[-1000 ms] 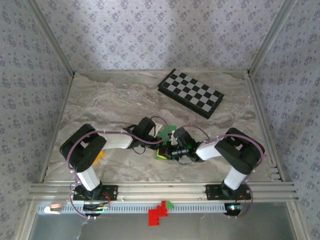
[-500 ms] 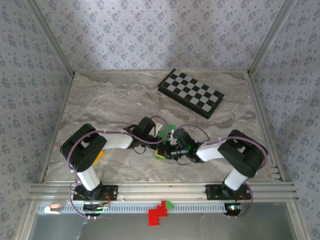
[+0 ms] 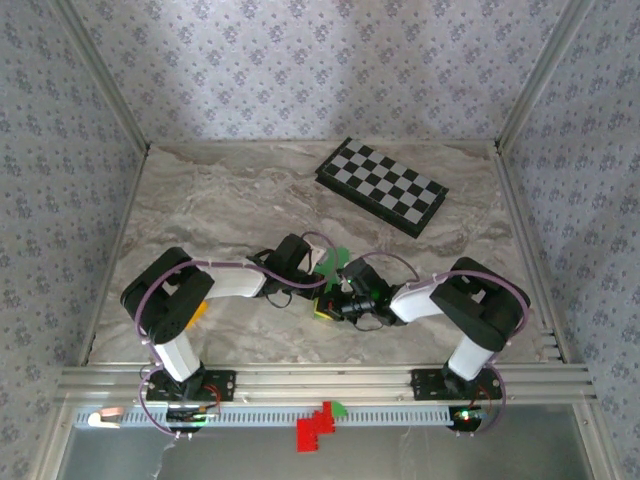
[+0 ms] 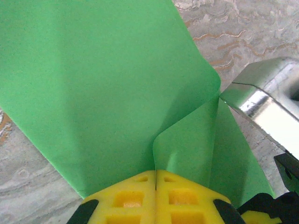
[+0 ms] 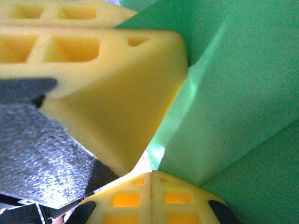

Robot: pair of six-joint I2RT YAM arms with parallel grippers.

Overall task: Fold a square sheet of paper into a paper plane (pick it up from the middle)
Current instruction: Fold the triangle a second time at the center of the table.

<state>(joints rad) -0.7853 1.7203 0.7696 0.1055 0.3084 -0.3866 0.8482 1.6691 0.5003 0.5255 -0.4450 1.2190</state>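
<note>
In the overhead view a small orange-yellow block [image 3: 197,308] lies at lower left, beside the left arm's elbow. Near the centre, the left claw [image 3: 316,288] and the right claw [image 3: 336,297] meet tip to tip low over the marble table [image 3: 230,200], with the green paper [image 3: 336,260] bunched between and just above them. The left wrist view has the left claw's yellow fingertips [image 4: 145,182] pressed together on a fold of the paper, which fans across the upper frame. The right wrist view has the right claw pinched likewise on a crease at bottom centre. A checkerboard [image 3: 382,186] sits at upper right, well apart
</note>
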